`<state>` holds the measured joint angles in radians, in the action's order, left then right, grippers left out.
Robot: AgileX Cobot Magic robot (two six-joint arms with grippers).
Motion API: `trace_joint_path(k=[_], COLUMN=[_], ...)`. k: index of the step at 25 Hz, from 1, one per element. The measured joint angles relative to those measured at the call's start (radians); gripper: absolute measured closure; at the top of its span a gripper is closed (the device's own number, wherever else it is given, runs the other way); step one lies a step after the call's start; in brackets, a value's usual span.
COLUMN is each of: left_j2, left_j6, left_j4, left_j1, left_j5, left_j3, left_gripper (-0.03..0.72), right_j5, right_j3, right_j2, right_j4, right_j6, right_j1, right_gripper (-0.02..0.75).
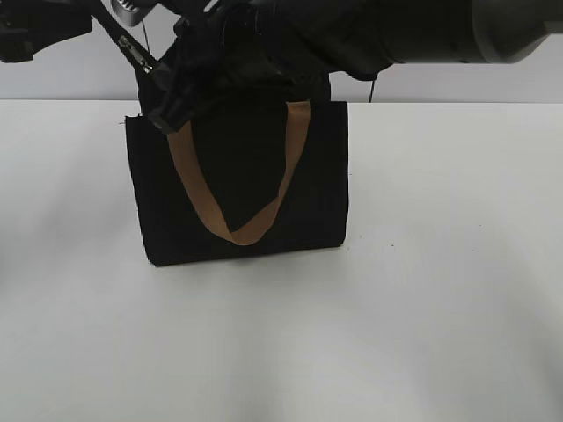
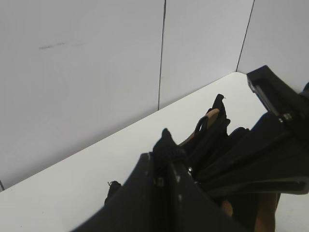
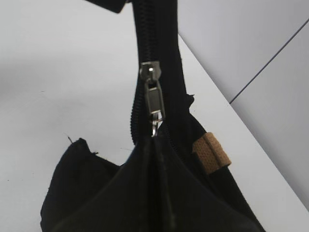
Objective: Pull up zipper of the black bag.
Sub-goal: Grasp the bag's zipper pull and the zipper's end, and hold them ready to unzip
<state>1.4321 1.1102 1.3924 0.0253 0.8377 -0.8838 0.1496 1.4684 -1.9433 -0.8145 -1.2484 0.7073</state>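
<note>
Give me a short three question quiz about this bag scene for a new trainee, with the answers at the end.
1. True or false: the black bag stands upright on the white table.
2. What colour is the strap handle hanging down the bag's front: A tan, B red, C blue?
3. Fill in: in the right wrist view, the right gripper pinches the end of the silver ____ of the zipper.

Key: 1 true. 2 A. 3 pull tab.
</note>
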Motion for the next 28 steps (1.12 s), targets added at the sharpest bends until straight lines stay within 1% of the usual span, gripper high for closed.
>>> trace_joint_path(k=[16, 28], left_j2=[0.000, 0.000], left_j6=[0.000, 0.000], left_j4=[0.000, 0.000], left_j1=[0.000, 0.000], left_j5=[0.000, 0.001], left_j3=[0.000, 0.000], left_gripper=[0.669, 0.669], right_j5=[0.014, 0.067], right_j3=[0.000, 0.001], right_j2=[0.015, 0.043], right_j4=[0.000, 0.003], right_j6=[0.017, 0.062], right_j1=[-0.004, -0.065], right_gripper=[0.753, 0.753])
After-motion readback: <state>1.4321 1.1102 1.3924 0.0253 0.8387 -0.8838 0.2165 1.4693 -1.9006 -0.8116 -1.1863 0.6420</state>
